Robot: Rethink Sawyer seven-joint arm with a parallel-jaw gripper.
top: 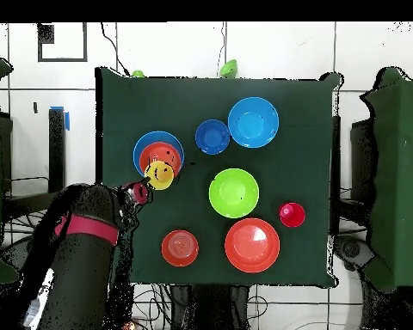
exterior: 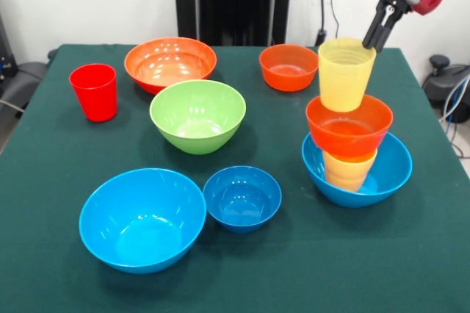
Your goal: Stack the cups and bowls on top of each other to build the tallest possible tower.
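Observation:
The tower stands at the right in the front view. Its base is a large light-blue bowl. On it come a yellow-orange nested pair of cups, a small orange bowl and a pale yellow cup on top. My gripper comes down from the upper right, its tips straddling the yellow cup's far right rim with a narrow gap, shut on it. In the overhead view the gripper sits just beside the yellow cup on the tower.
Loose on the green table: a red cup, a large orange bowl, a small orange bowl, a green bowl, a large light-blue bowl and a small dark blue bowl.

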